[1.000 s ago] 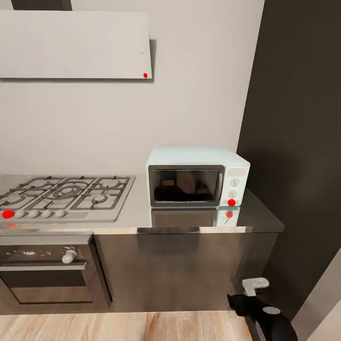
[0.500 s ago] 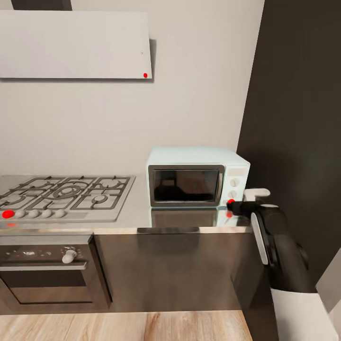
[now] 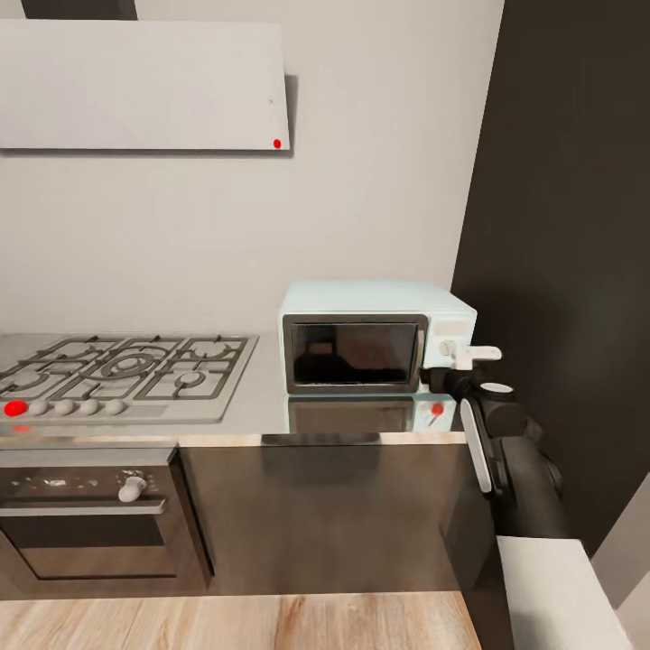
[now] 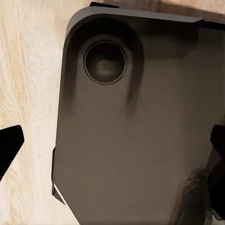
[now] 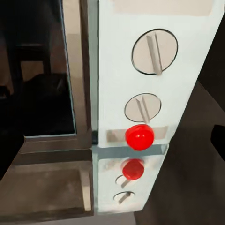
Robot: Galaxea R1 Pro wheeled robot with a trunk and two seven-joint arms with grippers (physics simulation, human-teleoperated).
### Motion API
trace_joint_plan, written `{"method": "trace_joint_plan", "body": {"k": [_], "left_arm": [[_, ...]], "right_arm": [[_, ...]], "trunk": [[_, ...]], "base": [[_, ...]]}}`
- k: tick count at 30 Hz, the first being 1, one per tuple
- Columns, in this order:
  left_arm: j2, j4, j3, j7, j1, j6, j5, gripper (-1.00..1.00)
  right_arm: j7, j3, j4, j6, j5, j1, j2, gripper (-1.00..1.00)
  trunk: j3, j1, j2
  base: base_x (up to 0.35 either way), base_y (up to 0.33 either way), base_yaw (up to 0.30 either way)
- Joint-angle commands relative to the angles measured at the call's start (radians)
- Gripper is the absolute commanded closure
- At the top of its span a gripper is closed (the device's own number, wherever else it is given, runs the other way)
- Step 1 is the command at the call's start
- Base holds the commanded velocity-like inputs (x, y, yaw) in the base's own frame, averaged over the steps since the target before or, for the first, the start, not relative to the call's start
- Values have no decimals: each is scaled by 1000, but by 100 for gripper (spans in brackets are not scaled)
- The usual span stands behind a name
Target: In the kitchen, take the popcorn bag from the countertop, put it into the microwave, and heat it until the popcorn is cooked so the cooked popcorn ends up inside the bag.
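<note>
Evidently at the microwave's controls

Holds the left gripper (image 4: 112,150) low over the wood floor (image 4: 28,70), by the robot's own dark base (image 4: 140,117), jaws apart and empty; likely parked there to stay out of the way. Leaves aside the gas hob (image 3: 126,370) and built-in oven (image 3: 90,515) at left, neither having a part in this step. Finds the microwave (image 3: 361,338) on the glossy surface (image 3: 262,406), right of the hob, door shut. Points the right gripper (image 3: 462,361) at the white control panel (image 5: 140,93), close to the knobs (image 5: 154,51) and the red light (image 5: 139,137), probably to start the heating. Cannot tell whether those jaws are apart or together. Cannot tell either whether the popcorn bag lies behind the dark glass.
</note>
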Motion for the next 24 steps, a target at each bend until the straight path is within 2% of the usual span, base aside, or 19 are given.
{"method": "trace_joint_plan", "body": {"k": [1,2,5,11,17,19,24], "left_arm": [[0,0,2,0,0,-2,7,-100],[0,0,2,0,0,-2,7,-100],[-1,0,2,0,0,-2,7,-100],[-1,-2,1,-1,0,-2,6,-100],[-1,-2,0,-4,0,-2,5,-100],[-1,-2,0,-4,0,-2,5,-100],[-1,-1,0,-4,0,-1,5,-100]], "right_arm": [[4,0,0,3,13,-1,10,-100],[-5,0,0,-4,16,-1,40,-100],[-34,3,11,-60,5,-1,46,-100],[-38,6,50,-96,1,0,49,-100],[-33,8,189,-346,-1,14,72,-100],[-30,8,201,-380,4,14,74,-100],[-32,7,200,-391,9,15,74,-100]], "trunk": [[-1,0,-1],[-1,0,-1],[-1,0,-1],[-1,0,-1],[-1,0,-1],[-1,0,-1],[-1,0,-1]], "base": [[0,0,0],[0,0,0],[0,0,0],[0,0,0],[0,0,0],[0,0,0],[27,0,0]]}}
